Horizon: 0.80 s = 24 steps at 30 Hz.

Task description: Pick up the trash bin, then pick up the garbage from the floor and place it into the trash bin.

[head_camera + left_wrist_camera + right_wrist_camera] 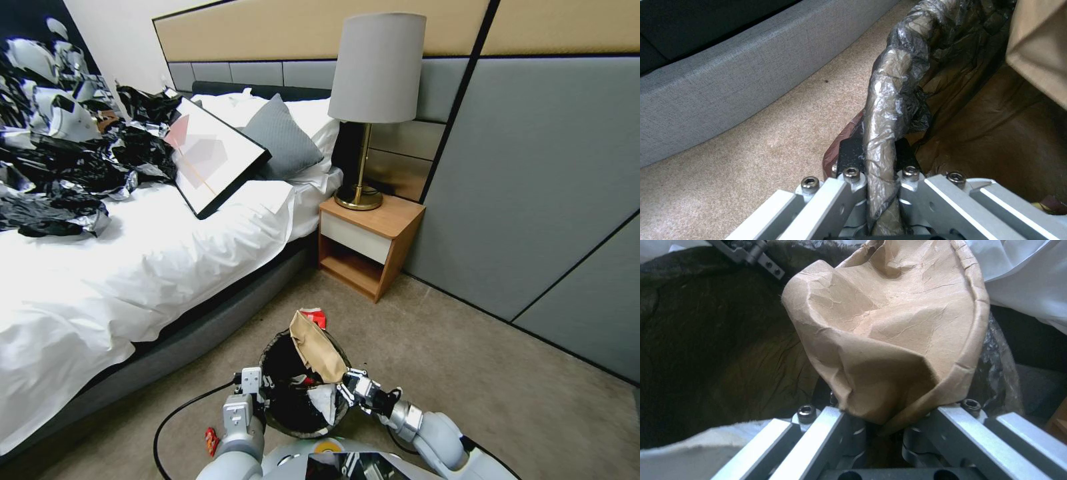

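Observation:
The trash bin (293, 400), round with a black bag liner, stands close in front of my torso. My left gripper (252, 385) is shut on its left rim; up close its black pads (849, 151) pinch the liner-wrapped rim (885, 126). My right gripper (349, 387) is shut on a crumpled brown paper scrap (316, 347) of garbage, held over the bin's right rim and opening. In the right wrist view the brown paper (889, 340) rises from between the fingers above the dark liner (715, 340). A white scrap (325, 402) lies inside the bin.
A red wrapper (315, 317) lies on the carpet just beyond the bin, a smaller red one (211, 440) by my left arm. The bed (133, 267) with its grey base (706, 83) runs along the left. A nightstand (367, 243) with a lamp (373, 100) stands ahead.

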Motion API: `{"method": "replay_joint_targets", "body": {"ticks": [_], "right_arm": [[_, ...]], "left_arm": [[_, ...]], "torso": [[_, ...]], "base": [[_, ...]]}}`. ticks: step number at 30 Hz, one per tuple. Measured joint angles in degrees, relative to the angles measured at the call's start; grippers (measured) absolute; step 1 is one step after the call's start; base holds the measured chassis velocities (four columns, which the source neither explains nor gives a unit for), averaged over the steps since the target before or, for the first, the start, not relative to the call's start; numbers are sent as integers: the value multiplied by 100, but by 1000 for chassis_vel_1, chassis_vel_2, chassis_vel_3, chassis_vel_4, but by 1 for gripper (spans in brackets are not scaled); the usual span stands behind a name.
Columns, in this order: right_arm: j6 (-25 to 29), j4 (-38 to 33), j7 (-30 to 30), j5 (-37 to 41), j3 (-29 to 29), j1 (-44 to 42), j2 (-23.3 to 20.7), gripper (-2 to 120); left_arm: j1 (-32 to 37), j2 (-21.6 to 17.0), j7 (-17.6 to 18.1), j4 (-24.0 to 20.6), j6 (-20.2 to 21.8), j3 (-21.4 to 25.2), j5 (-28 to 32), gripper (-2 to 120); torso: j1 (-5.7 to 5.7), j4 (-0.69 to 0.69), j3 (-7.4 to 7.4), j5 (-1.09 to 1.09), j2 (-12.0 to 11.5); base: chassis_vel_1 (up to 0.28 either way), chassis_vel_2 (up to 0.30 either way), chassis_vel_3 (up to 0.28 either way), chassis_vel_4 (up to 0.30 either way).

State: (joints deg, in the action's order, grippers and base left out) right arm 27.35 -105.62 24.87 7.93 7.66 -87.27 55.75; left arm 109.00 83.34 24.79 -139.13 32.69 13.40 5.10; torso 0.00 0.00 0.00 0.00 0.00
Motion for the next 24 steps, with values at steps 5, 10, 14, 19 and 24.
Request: {"method": "replay_joint_targets", "body": {"ticks": [5,10,14,19,24], "right_arm": [[1,8,32,-27,20,-7,5,12],[5,24,32,-59,24,-41,8,32],[17,42,33,-88,20,-67,3,47],[23,55,32,-93,18,-73,0,64],[24,71,27,-94,15,-58,8,85]], "left_arm": [[-9,-12,1,-20,6,19,15,0],[-22,-20,2,-35,17,24,26,0],[-25,-21,3,-43,19,27,30,0],[-34,-17,3,-48,23,27,38,0],[-44,-11,3,-48,32,26,54,0]], "torso": [[0,0,0,0,0],[0,0,0,0,0],[0,0,0,0,0],[0,0,0,0,0],[0,0,0,0,0]], "base": [[0,0,0,0],[0,0,0,0],[0,0,0,0],[0,0,0,0],[0,0,0,0]]}}
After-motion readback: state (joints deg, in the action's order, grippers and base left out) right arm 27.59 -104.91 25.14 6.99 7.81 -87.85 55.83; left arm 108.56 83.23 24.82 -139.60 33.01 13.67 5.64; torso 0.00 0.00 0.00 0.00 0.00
